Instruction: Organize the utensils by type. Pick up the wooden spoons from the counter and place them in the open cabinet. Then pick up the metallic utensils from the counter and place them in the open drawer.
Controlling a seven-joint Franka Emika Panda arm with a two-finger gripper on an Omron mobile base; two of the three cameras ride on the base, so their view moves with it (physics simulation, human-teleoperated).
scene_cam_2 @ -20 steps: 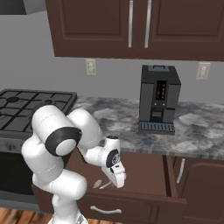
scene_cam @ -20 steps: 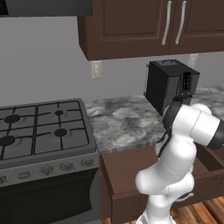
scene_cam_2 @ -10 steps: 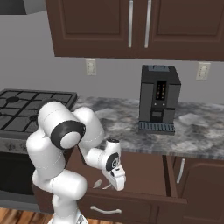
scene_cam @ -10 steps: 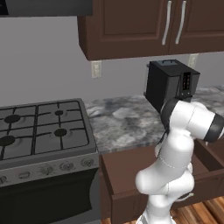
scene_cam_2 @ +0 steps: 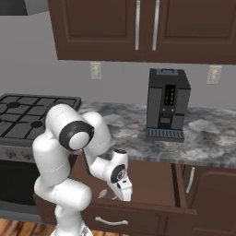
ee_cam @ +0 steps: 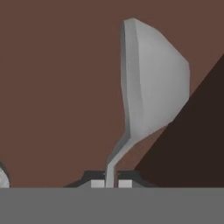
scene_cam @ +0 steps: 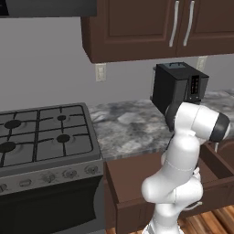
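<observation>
The gripper (ee_cam: pixel 111 183) pinches a thin, stiff, likely slippery metal spoon (ee_cam: pixel 151 83) by its handle over the drawer (scene_cam_2: pixel 156 182).

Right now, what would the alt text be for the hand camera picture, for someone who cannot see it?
A silvery metal spoon is pinched by its thin handle between the robot's two dark fingers at the bottom of the picture, its bowl pointing away from the camera. Behind it lies the plain brown floor of the open drawer, with a darker drawer wall at the lower right.
</observation>
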